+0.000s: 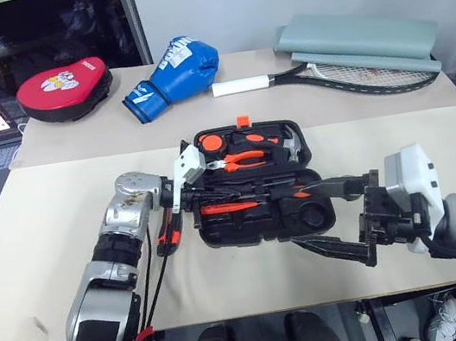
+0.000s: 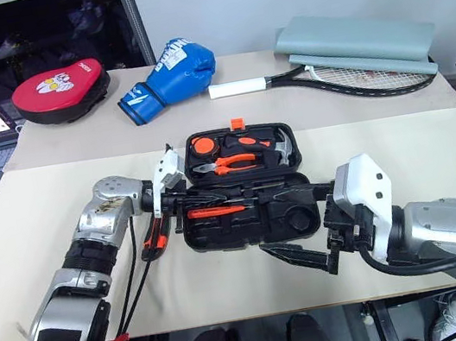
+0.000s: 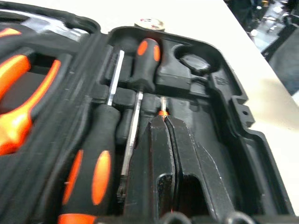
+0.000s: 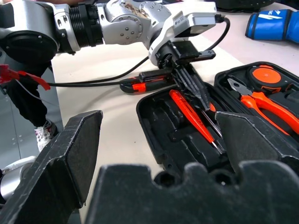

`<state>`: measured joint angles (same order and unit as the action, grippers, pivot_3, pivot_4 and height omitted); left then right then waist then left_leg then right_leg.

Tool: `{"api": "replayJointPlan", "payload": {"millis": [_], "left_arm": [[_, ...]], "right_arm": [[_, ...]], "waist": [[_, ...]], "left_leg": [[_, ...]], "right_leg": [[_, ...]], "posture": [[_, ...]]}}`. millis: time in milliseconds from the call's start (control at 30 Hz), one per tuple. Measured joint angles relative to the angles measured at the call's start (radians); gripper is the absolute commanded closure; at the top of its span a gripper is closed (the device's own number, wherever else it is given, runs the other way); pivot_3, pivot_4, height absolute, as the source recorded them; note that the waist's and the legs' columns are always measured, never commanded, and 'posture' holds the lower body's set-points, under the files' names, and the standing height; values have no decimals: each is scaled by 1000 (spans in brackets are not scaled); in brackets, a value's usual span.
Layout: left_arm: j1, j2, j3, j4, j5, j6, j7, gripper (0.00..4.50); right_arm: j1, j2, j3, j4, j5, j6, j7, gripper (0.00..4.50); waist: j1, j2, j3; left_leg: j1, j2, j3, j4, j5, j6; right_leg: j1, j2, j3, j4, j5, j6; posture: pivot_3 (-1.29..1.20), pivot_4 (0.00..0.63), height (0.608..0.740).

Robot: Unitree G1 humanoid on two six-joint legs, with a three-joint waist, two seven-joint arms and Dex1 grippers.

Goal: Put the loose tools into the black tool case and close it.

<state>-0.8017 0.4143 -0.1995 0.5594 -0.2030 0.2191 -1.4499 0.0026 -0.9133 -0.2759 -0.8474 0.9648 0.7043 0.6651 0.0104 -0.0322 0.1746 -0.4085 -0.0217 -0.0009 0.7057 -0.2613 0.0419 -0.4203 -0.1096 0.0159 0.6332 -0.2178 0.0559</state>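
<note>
From the head views, the black tool case (image 1: pixel 258 185) lies open on the beige table (image 1: pixel 59 207), its lid half away from the robot holding orange-handled pliers (image 1: pixel 242 159) and the near half holding the slots. The left gripper (image 1: pixel 214 192) reaches in over the case's left edge, fingers pressed together above the near half, with a red tester screwdriver (image 1: pixel 230 207) lying in the tray just below them. An orange-black utility knife (image 1: pixel 166 231) rests on the table just outside the case's left edge, under the left wrist. The right gripper (image 1: pixel 327 215) hangs at the case's near right corner, fingers spread wide, holding nothing. In the left wrist view, the shut fingers (image 3: pixel 161 158) point along the tray beside two orange-and-black screwdrivers (image 3: pixel 96 161) seated in their slots; a thin shaft with an orange collar pokes out at the fingertips, possibly pinched, though the fingers hide most of it. In the right wrist view, the spread fingers (image 4: pixel 70 154) frame the open case, with the left gripper over the tester and the knife behind; the case's near edge is cut off by the gripper's own body.
</note>
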Motion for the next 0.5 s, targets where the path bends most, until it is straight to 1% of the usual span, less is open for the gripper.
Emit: {"api": "replayJointPlan", "payload": {"millis": [233,367,500], "left_arm": [[16,3,-14,7,26,-53,-3,4447],[24,4,-21,18,53,-129,0,4447],[18,3,-19,48,58,-161,12,4447]], "right_arm": [[4,0,0,0,0,0,-4,0],[4,0,0,0,1,0,-9,0],[3,0,0,1,1,0,-11,0]], "waist": [[1,0,0],[0,0,0],[0,0,-1]], "left_leg": [[0,0,0,0,0,0],[1,0,0,0,0,0],[3,0,0,0,0,0]], "right_leg": [[0,0,0,0,0,0],[1,0,0,0,0,0],[2,0,0,0,0,0]], "posture": [[0,150,737],[0,150,737],[0,150,737]]}}
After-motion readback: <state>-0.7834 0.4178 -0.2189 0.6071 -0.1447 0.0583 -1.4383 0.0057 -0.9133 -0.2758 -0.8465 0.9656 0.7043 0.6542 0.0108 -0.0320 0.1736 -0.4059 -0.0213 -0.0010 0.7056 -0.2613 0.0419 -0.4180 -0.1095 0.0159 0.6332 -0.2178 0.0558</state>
